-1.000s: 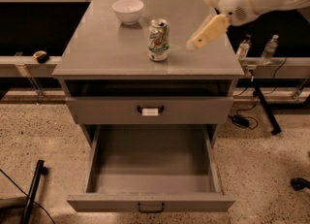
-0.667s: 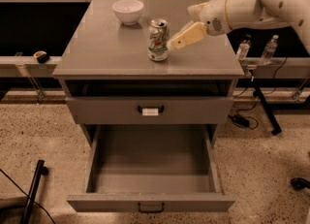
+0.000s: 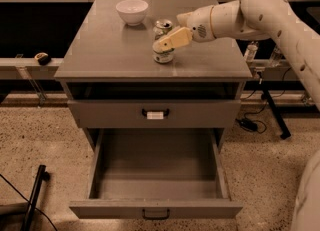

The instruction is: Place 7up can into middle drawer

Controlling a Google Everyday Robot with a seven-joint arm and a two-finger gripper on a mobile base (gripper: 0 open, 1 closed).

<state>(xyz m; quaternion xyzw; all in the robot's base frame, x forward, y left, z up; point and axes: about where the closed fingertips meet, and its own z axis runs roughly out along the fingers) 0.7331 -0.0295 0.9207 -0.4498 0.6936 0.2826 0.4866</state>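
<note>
- The end effector (image 3: pixel 167 40) is held low over the worktop (image 3: pixel 105 50), near the middle of its depth and right of centre, at the end of a white arm (image 3: pixel 260 10) that comes in from the right.
- The 7up can (image 3: pixel 163 55) is found right at the end effector, partly covered by its tan tip. Whether it is gripped cannot be told; the end effector stands wide open.
- Bare worktop is seen in front of the end effector up to the front edge, and to its left. A white bowl (image 3: pixel 132 11) is set behind and to the left, apart from the can.
- The can is seen upright, with a silver top above the end effector and a silver base with green marking below it.
- Below and in front of the end effector, the middle drawer (image 3: pixel 155 208) is pulled fully out. Its interior is open from above, and a dark handle is fixed on its front.
- Between the end effector and that drawer, a closed drawer front (image 3: pixel 200 114) with a white label on its handle is seen.
- The cabinet is grey metal and is stood on a speckled floor (image 3: pixel 35 140). A dark recess is seen to the left, and cables (image 3: pixel 260 112) lie to the right.
</note>
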